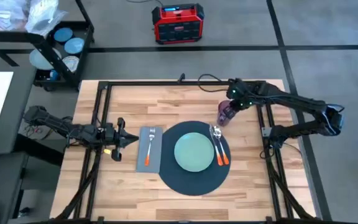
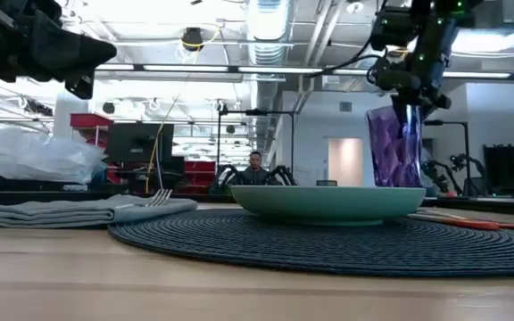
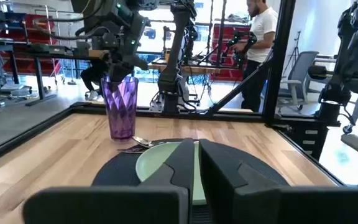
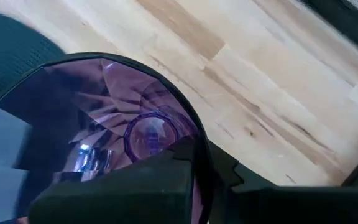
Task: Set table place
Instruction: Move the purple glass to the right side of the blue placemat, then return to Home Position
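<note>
On the wooden table [image 1: 135, 193] lies a dark round mat [image 1: 191, 182] with a pale green plate [image 1: 194, 151] on it. A knife and spoon [image 1: 218, 147] with orange handles lie on the mat to the plate's right. The grey napkin [image 1: 152, 152] lies left of the mat with the fork [image 1: 149, 146] on top. The purple cup [image 1: 225, 114] stands upright just beyond the mat's far right edge, with my right gripper [image 1: 233, 103] shut on its rim. My left gripper [image 1: 131, 140] hovers shut, left of the napkin, pointing at it. My right gripper holds the cup by its rim [image 4: 199, 144], on the side toward the table's far right. It comes from above; one finger [image 4: 135, 186] reaches down inside the cup and the other seems to lie outside the wall. The cup stays upright; whether its base [image 3: 122, 133] touches the table I cannot tell.
Black frame rails [image 1: 98, 124] run along the table's sides and far edge. A black cart with blue plates [image 1: 61, 43] stands off the far left corner, and a red box [image 1: 178, 23] sits on the floor behind. A person [image 3: 260, 37] stands in the room beyond.
</note>
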`<state>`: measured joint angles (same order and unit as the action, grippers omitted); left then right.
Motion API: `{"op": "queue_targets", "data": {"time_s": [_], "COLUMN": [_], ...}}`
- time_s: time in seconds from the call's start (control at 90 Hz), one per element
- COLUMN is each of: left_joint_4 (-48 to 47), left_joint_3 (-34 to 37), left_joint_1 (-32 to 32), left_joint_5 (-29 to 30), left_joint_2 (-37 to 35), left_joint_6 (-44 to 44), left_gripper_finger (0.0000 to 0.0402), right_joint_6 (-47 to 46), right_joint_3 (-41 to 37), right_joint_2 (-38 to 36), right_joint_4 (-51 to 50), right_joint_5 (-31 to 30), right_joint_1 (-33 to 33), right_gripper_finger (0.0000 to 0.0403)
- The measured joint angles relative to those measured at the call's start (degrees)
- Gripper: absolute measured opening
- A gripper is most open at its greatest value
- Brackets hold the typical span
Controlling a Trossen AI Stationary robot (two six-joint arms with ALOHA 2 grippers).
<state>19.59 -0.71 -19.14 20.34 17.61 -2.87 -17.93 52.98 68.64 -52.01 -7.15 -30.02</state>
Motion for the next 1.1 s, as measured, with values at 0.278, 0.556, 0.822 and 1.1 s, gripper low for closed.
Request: {"op": "queue_targets", "data": {"time_s": [0.278, 0.556, 0.822, 1.1], "left_joint_4": [0.0, 0.0, -0.1, -0.9], "left_joint_3": [0.0, 0.0, 0.0, 0.0], "left_joint_1": [0.0, 0.0, 0.0, 0.0], "left_joint_5": [0.0, 0.0, 0.0, 0.0], "left_joint_2": [0.0, 0.0, 0.0, 0.0], "left_joint_6": [0.0, 0.0, 0.2, 0.0], "left_gripper_finger": [0.0008, 0.0008, 0.0008, 0.0008], "right_joint_6": [3.2, 4.9, 4.8, 7.2], "right_joint_3": [-3.7, -4.0, 0.8, 9.7], "right_joint_2": [-0.3, -0.3, -0.5, -1.0], "right_joint_4": [5.7, 5.2, 5.5, -3.6], "right_joint_5": [1.7, 2.5, 2.4, 2.3], "right_joint_1": [0.3, 0.4, 0.8, 0.7], "right_gripper_finger": [0.0009, 0.0069, 0.0104, 0.0109]}}
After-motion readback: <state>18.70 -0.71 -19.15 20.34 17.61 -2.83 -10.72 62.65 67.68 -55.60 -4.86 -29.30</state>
